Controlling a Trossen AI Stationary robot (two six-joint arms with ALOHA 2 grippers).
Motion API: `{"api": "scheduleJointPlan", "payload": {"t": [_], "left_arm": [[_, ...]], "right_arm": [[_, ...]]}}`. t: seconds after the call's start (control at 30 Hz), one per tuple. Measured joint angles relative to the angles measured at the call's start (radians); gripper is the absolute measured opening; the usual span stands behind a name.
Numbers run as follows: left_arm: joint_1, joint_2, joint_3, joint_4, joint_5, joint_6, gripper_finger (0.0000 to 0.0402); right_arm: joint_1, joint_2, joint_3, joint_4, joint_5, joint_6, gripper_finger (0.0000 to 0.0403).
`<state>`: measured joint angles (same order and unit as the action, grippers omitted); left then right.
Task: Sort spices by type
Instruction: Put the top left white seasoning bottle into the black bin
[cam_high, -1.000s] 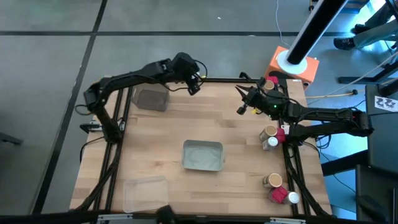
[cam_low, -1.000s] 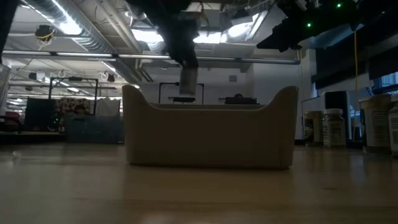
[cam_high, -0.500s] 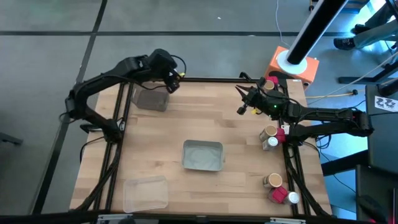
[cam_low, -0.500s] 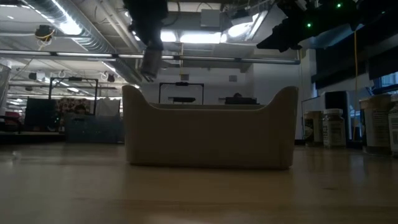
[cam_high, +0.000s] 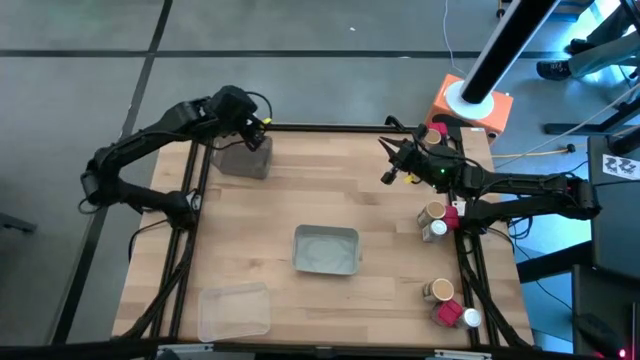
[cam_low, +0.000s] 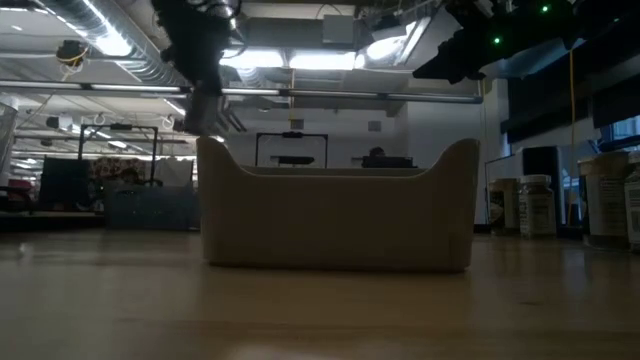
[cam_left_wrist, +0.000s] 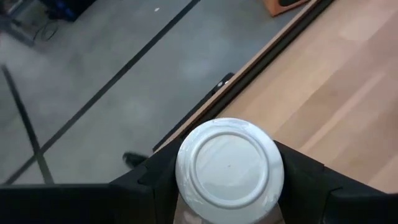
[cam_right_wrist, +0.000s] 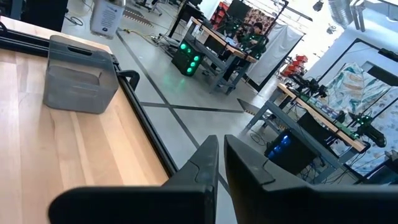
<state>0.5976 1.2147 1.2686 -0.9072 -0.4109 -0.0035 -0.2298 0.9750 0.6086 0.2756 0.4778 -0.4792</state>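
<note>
My left gripper is shut on a white-capped spice jar and hangs over the far-left grey tray. The low view shows the jar high above the table, and the right wrist view shows it above that tray. My right gripper is shut on nothing, held level above the table's far right. More spices stand along the right edge: tan-lidded jars, red ones and white caps. My left gripper pinches the jar between its two fingers, one on each side just under the white cap's rim. The fingers slant downward from the table's left side. The cap faces back toward the wrist. The jar is lifted clear, above the far-left tray.
A grey tray sits at the table's middle and fills the low view. A clear tray lies at the near left. An orange base with a dark pole stands beyond the far right corner, a jar beside it.
My left gripper has carried the jar from above the table's far middle toward the left edge, until it hangs over the far-left grey tray. It has turned somewhat on the way. The jar has stayed clear of the table.
</note>
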Motion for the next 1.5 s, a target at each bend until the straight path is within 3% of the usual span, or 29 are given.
{"api": "scheduleJointPlan", "payload": {"t": [0.37,0.67,1.5], "left_arm": [[0.090,-0.057,-0.262,0.132,0.001,-0.067,0.0197],[0.150,-0.056,-0.400,0.252,0.001,-0.098,0.0199],[0.280,-0.056,-0.621,0.538,-0.051,-0.067,0.0200]], "right_arm": [[0.000,0.063,0.000,0.038,0.000,-0.039,0.0028],[0.000,0.101,0.000,0.071,0.000,-0.076,0.0028],[0.000,0.102,0.000,0.073,0.000,-0.076,0.0028]]}}
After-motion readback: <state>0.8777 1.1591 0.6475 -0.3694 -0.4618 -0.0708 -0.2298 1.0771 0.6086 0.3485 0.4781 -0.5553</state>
